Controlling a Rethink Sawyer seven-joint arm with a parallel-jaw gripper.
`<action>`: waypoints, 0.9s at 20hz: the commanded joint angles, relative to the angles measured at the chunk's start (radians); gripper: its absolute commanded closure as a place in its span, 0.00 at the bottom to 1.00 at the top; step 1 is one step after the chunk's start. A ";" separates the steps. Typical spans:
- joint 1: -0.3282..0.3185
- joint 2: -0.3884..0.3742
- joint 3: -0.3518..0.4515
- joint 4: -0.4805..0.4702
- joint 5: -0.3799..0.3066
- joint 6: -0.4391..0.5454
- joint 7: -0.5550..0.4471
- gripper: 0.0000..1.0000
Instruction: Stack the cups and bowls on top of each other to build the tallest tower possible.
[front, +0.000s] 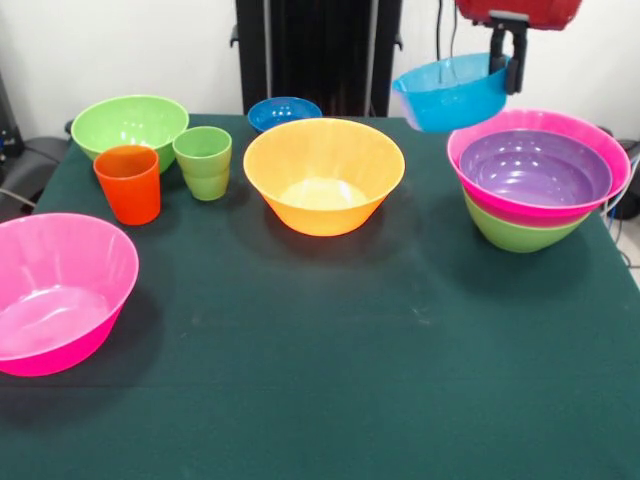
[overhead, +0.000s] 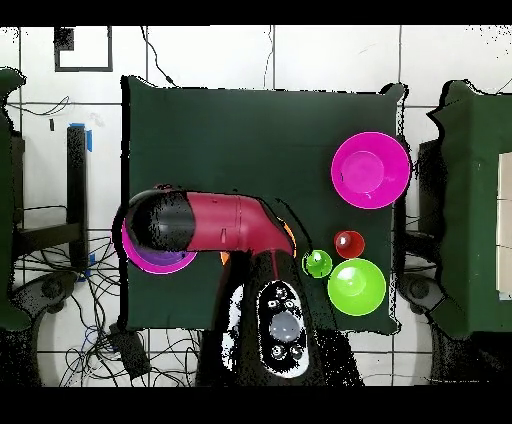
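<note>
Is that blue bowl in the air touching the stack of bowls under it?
Apart. The front view shows the blue bowl held up by the gripper, though its lower edge overlaps the stack's pink rim in the view.

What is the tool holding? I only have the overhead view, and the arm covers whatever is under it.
Observer: The tool grips a light blue bowl by its rim, tilted, clear of the table.
Operator: Is it on the tower yet?
Observer: No. The tower is a green bowl, then a pink bowl, then a purple bowl nested inside.
Operator: Anything else hidden under the arm?
Observer: An orange bowl stands alone and empty mid-table, with a small blue bowl behind it.
</note>
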 joint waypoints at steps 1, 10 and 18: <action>0.059 0.008 -0.056 0.087 0.048 -0.026 0.266 1.00; 0.180 0.045 -0.108 0.097 0.114 -0.094 0.379 1.00; 0.258 0.098 -0.128 0.075 0.184 -0.145 0.450 1.00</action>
